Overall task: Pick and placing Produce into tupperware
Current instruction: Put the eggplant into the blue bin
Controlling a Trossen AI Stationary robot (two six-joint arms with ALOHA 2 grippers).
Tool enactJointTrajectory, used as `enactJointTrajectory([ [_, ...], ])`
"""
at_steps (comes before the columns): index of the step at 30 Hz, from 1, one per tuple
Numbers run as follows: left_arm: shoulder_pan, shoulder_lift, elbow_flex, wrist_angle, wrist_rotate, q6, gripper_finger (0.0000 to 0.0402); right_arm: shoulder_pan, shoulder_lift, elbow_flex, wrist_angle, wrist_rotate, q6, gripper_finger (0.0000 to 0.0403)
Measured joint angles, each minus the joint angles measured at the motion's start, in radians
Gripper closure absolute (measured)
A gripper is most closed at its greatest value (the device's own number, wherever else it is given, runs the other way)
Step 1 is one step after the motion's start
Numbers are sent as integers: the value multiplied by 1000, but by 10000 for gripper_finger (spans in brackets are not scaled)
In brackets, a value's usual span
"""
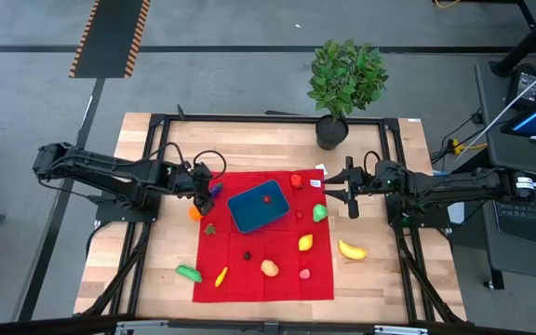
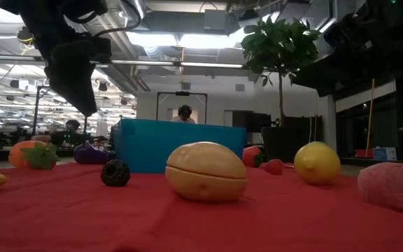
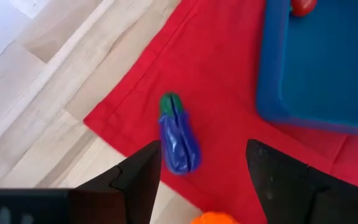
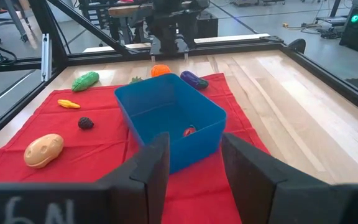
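The blue tupperware point(image 1: 259, 207) sits on a red cloth with one small red fruit point(image 1: 266, 197) inside it. My left gripper point(image 1: 201, 193) hovers open over the cloth's left edge. In the left wrist view its fingers stand apart on either side of the purple eggplant point(image 3: 179, 140), which lies on the cloth, and an orange fruit point(image 3: 213, 218) lies nearer. My right gripper point(image 1: 350, 200) waits open at the cloth's right edge, facing the tupperware point(image 4: 169, 118). More produce lies loose: a potato point(image 2: 206, 171), a lemon point(image 2: 317, 162), a blackberry point(image 2: 115, 172) and a banana point(image 1: 352, 249).
A potted plant point(image 1: 344, 84) stands at the table's far edge. A green vegetable point(image 1: 189, 273) and a yellow one point(image 1: 221, 276) lie near the cloth's near-left corner, and a green fruit point(image 1: 319, 212) lies right of the tupperware. Bare wood surrounds the cloth point(image 1: 249, 288).
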Motion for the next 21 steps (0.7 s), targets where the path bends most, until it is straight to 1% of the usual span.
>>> enactJointTrajectory([
  [4,7,46,0,28,10,7,177,0,0,0,0,0,0,254],
  [17,115,166,0,41,139,27,177,0,0,0,-2,0,-1,254],
  [21,131,194,0,73,146,77,177,0,0,0,-2,0,-1,254],
])
